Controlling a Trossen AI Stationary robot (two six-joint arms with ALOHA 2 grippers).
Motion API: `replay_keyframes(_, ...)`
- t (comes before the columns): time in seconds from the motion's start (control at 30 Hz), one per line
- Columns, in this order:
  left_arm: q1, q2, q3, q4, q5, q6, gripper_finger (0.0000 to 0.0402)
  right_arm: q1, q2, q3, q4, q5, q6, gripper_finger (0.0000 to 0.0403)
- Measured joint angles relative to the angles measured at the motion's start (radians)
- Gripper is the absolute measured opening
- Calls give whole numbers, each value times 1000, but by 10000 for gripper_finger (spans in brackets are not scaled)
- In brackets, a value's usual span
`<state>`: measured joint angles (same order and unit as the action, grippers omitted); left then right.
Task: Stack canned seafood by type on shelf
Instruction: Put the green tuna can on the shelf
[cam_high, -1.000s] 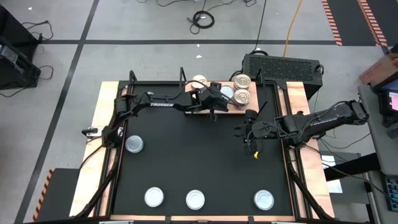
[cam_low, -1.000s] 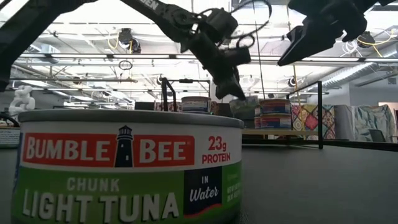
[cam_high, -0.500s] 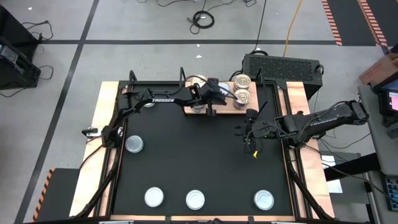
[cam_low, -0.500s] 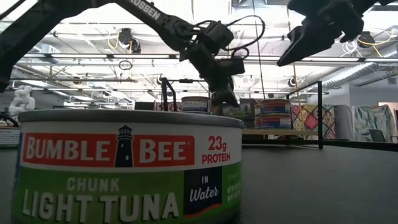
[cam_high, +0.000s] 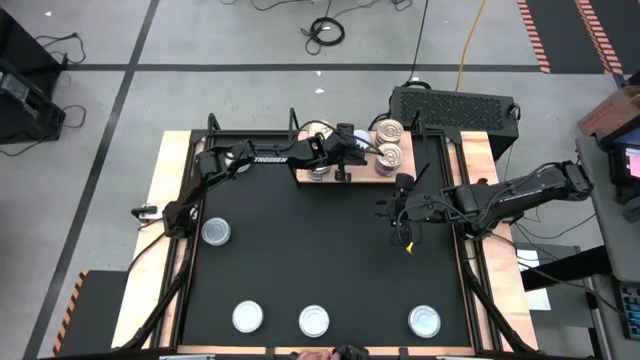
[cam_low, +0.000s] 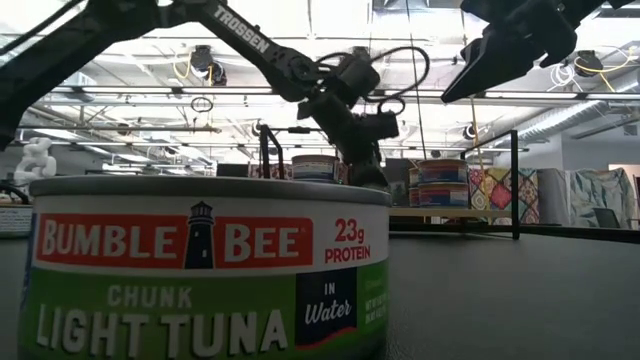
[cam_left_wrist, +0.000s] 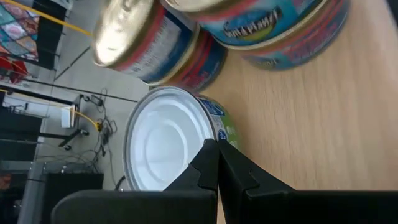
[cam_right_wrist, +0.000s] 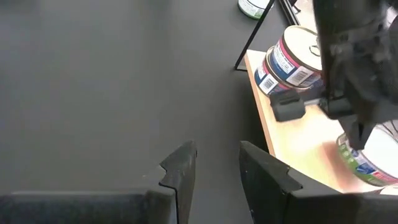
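Light wood is the surface under inspection: the shelf is carrying the work. The left gripper is hovering over the shelf's near edge, and the left wrist view is showing its fingers pressed together with nothing between them. A white-topped tin with a green label is sitting flat on the shelf just beyond those fingertips, between them and the stacked gold-topped tins on the shelf. This tin is far nearer the left gripper than the right. Being round and flat, it is offering no long axis.

The right gripper is waiting over the black mat, well apart from the shelf, fingers slightly apart and empty.

Readable writing: "BUMBLE BEE", "CHUNK LIGHT TUNA", "IN Water" and "23g PROTEIN" on the nearest tin, and "TROSSEN" on the left arm.
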<state>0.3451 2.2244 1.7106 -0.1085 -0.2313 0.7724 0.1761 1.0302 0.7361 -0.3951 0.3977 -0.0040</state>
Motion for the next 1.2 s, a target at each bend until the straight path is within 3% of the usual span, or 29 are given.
replay_keyframes(0.33, 18, 31, 25, -15, -49, 0, 0, 0, 0, 0, 0, -1, -4, 116)
replay_keyframes(0.83, 24, 31, 25, -15, -42, -4, 1, 0, 0, 0, 0, -2, -7, 116)
replay_keyframes(1.2, 24, 31, 25, -9, -75, -6, 39, 0, 0, 0, -6, -6, -7, 116)
